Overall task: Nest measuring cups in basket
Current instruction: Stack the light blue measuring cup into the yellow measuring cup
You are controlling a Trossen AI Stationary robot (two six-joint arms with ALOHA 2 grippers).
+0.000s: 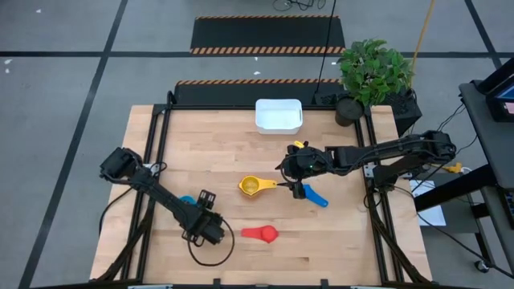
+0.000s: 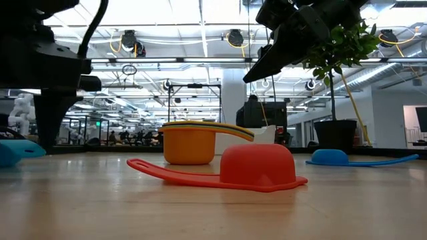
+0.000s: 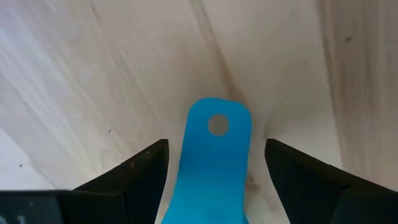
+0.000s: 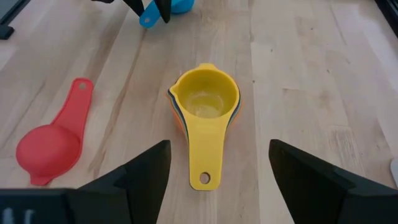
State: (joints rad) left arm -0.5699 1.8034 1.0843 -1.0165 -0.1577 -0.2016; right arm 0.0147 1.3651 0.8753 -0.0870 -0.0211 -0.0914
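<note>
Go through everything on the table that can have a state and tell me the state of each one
Yellow cup stack: upright, yellow cup nested on top.
Red cup: upside down, alone on the table.
Dark blue cup: lying loose near the right gripper.
Light blue cup: handle between the left jaws, ungripped.
Basket: upright; no cups seen inside.
Left gripper: open, low at the table.
Right gripper: open, above the stack.

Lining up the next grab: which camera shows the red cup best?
The right wrist view: the red cup lies whole, upside down, handle clear. The low view shows its side; the high view shows it small; the left wrist view misses it.
</note>
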